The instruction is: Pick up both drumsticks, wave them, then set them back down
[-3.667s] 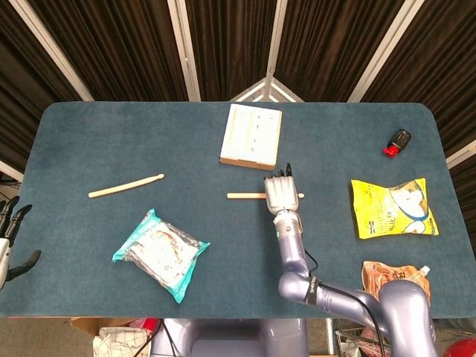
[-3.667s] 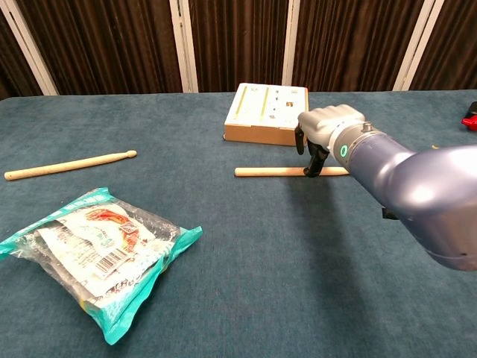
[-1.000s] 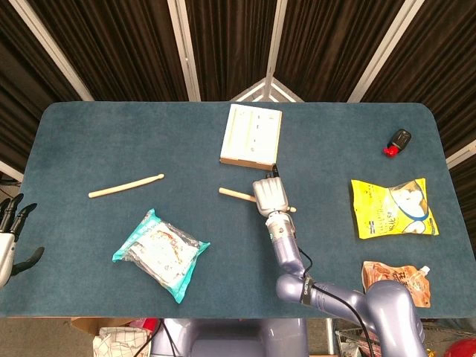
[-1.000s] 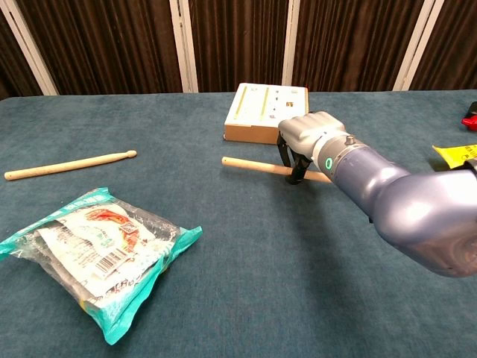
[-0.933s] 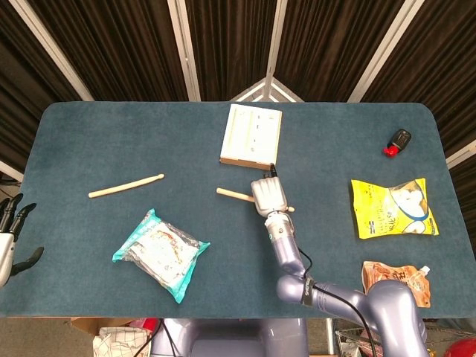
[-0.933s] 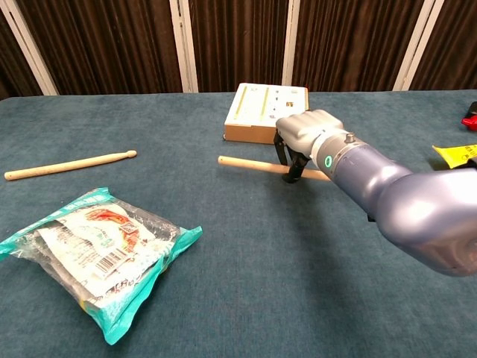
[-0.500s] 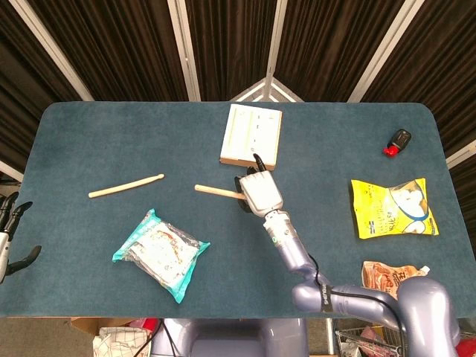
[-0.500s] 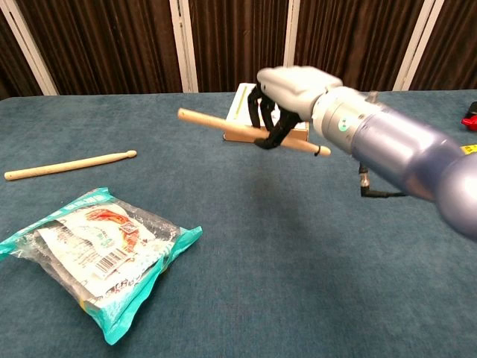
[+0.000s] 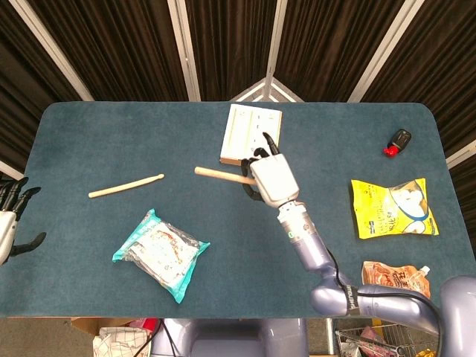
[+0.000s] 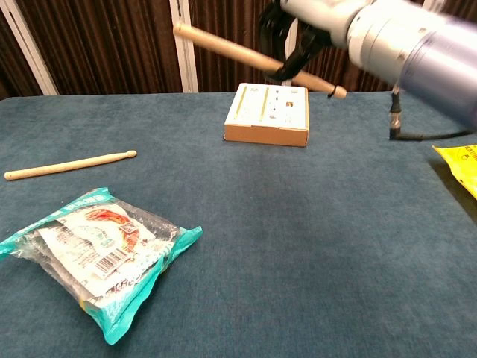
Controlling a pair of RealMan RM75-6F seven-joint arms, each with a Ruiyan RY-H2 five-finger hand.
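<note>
My right hand [image 9: 270, 178] [image 10: 302, 26] grips one wooden drumstick [image 9: 217, 174] [image 10: 231, 49] toward its tip end and holds it high above the table, tilted, its butt end pointing left. The other drumstick [image 9: 125, 186] [image 10: 68, 165] lies flat on the blue table at the left, with nothing touching it. My left hand [image 9: 10, 219] shows only at the left edge of the head view, over the table's edge, fingers spread and holding nothing.
A white-topped cardboard box [image 9: 251, 134] [image 10: 267, 112] sits at the table's back middle, behind the raised stick. A teal snack bag [image 9: 161, 253] [image 10: 97, 253] lies front left. A yellow bag [image 9: 393, 208], an orange pouch [image 9: 397, 280] and a red-black item [image 9: 397, 140] lie at the right.
My right hand has lifted the drumstick off the table and raised it high. The left hand has shifted slightly at the table's edge. The left drumstick has not moved.
</note>
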